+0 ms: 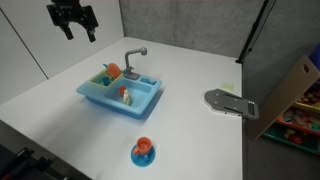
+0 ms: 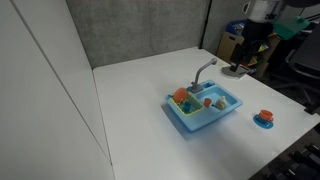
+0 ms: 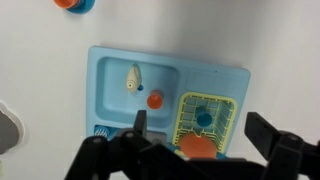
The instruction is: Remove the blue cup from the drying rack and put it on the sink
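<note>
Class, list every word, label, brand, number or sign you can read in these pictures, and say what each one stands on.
None: no text is readable in any view.
The sink, the drying rack and the blue cup show no lettering.
The colourful items on the shelf are too small and blurred to read.

The sink (image 1: 110, 106) sits on the table (image 1: 200, 60), with the faucet (image 1: 134, 58) at its far rim. The drying rack (image 3: 225, 115) fills its left part, and the cup (image 3: 204, 118) lies in the rack beside a round piece (image 3: 200, 146). A small item (image 1: 143, 151) stands nearer, and a flat piece (image 1: 228, 103) lies well to the right.
</note>
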Robot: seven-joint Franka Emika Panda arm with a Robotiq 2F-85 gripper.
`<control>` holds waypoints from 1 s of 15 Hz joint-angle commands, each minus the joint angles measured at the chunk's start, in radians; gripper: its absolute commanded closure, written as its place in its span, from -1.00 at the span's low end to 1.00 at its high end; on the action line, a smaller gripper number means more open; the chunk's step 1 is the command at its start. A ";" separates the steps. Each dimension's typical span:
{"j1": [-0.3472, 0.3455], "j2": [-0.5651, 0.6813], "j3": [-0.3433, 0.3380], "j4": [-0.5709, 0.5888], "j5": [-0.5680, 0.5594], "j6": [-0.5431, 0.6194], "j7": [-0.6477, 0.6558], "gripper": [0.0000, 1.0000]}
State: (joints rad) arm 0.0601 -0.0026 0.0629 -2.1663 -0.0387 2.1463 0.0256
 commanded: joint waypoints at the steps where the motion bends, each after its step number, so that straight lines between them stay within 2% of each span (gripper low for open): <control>1: 0.010 0.085 0.006 0.068 -0.015 0.020 0.077 -1.00; 6: 0.027 0.162 0.002 0.116 -0.032 0.021 0.157 -1.00; 7: 0.020 0.129 0.002 0.074 -0.008 0.031 0.109 -1.00; 15: 0.022 0.140 0.002 0.076 -0.009 0.031 0.113 -1.00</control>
State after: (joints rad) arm 0.0805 0.1379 0.0665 -2.0914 -0.0484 2.1787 0.1390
